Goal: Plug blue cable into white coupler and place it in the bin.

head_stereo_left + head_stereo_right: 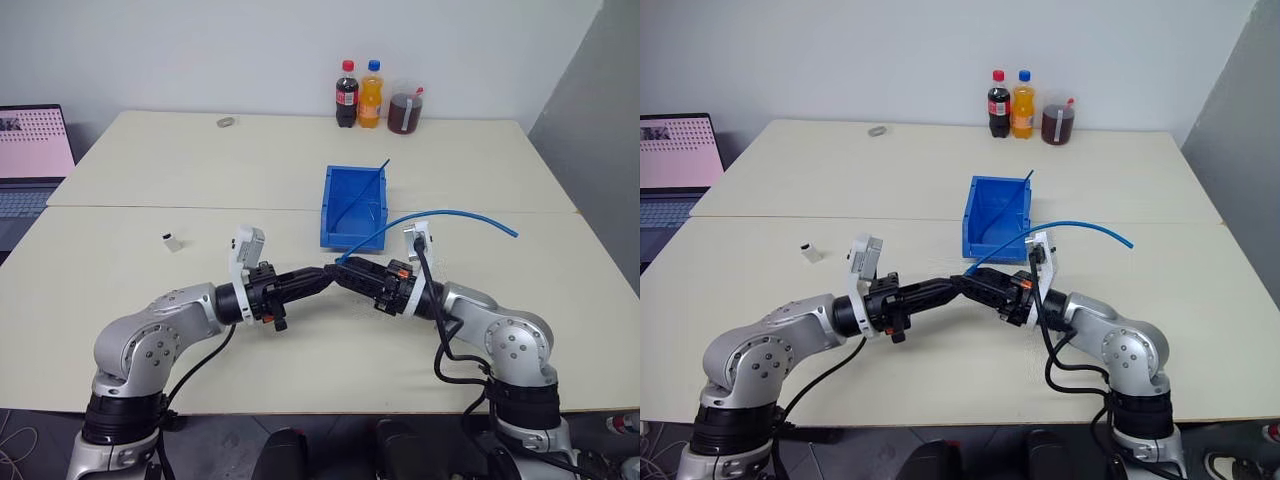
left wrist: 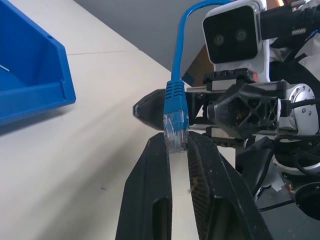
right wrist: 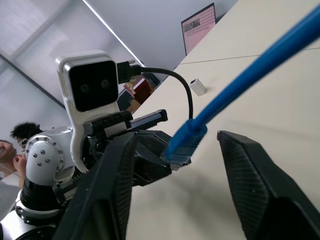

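Over the near table, the left gripper (image 2: pixel 178 150) pinches the clear plug (image 2: pixel 175 131) of the blue cable (image 1: pixel 440 214) between its closed fingertips, plug end pointing down into the pinch. Facing it tip to tip, the right gripper (image 3: pixel 175 150) has its fingers (image 3: pixel 255 185) apart on either side of the same plug, neither finger touching it. From the plug the cable rises, arcs over the right wrist and ends free to the right, above the tabletop.

The white coupler (image 1: pixel 173 241) lies alone on the table to the left, well apart from both grippers. Just beyond the meeting grippers stands the bin (image 1: pixel 354 205), with a thin dark-blue strand (image 1: pixel 362 196) leaning out of it. To the far left sits an open laptop (image 1: pixel 30 165). A small grey ring (image 1: pixel 226 122) lies near the far edge, and against the wall stand a cola bottle (image 1: pixel 346 94), an orange soda bottle (image 1: pixel 371 94) and a jug of dark drink (image 1: pixel 405 108).
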